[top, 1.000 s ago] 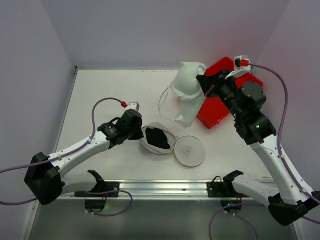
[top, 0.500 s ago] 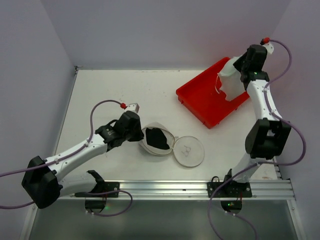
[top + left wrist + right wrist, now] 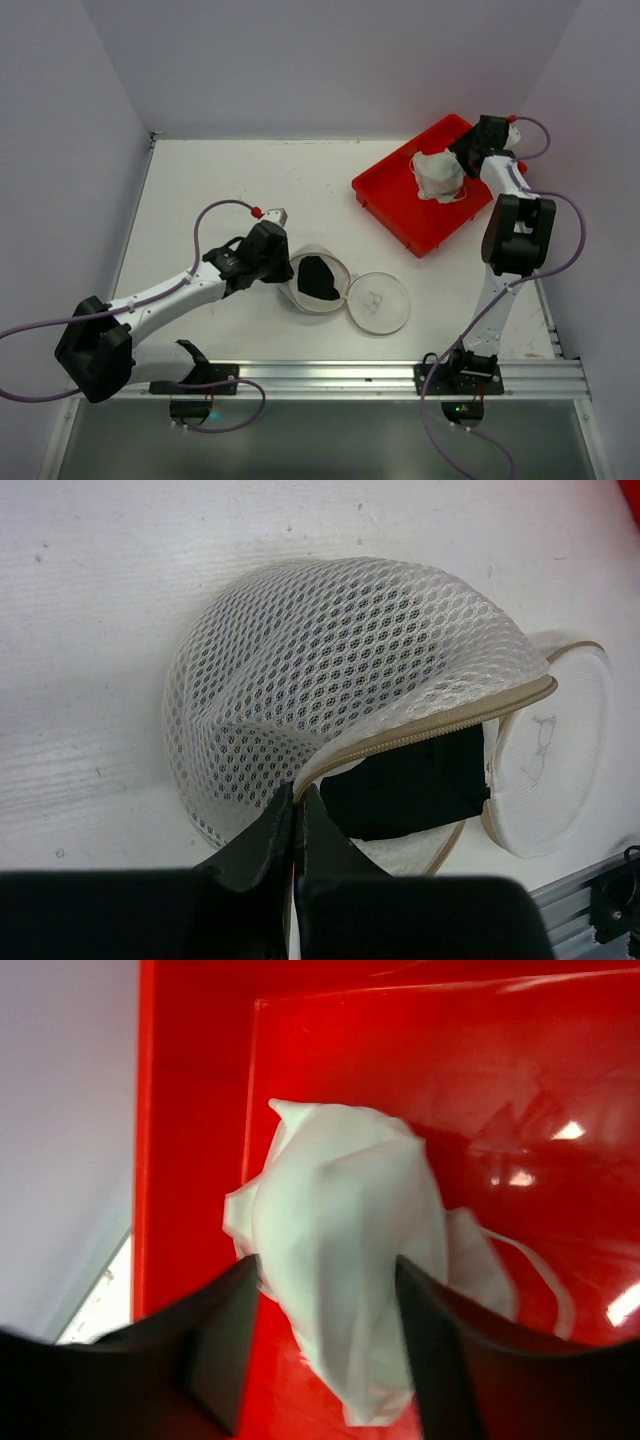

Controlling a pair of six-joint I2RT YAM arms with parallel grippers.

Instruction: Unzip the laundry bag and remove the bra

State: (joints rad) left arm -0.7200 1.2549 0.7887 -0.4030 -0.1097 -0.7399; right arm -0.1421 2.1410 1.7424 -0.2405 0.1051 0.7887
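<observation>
Since half a second ago the bra (image 3: 437, 175) has come down from the air above the far right corner and now lies crumpled on the floor of the red tray (image 3: 390, 195), out of the bag. We judge it light and soft. It would fold under any grip, and its thin straps could trail and catch on the tray wall. A pinch on the bunched middle of the cups seems the best hold if it needs moving again.

From the right wrist, the right gripper (image 3: 325, 1270) has its jaws spread wide on either side of the white cloth. We cannot tell whether the fingers (image 3: 225, 1350) touch it.

Well apart, near the table's (image 3: 220, 180) front, the laundry bag (image 3: 318, 280) lies unzipped. Its icon-printed end is flopped flat beside it, and a dark cloth (image 3: 410, 785) shows through the mouth.

The mesh is limp and only the rims are stiff, so the zipper edge is the sound place to hold. The left gripper (image 3: 297, 795) is pinched tight on that edge.
</observation>
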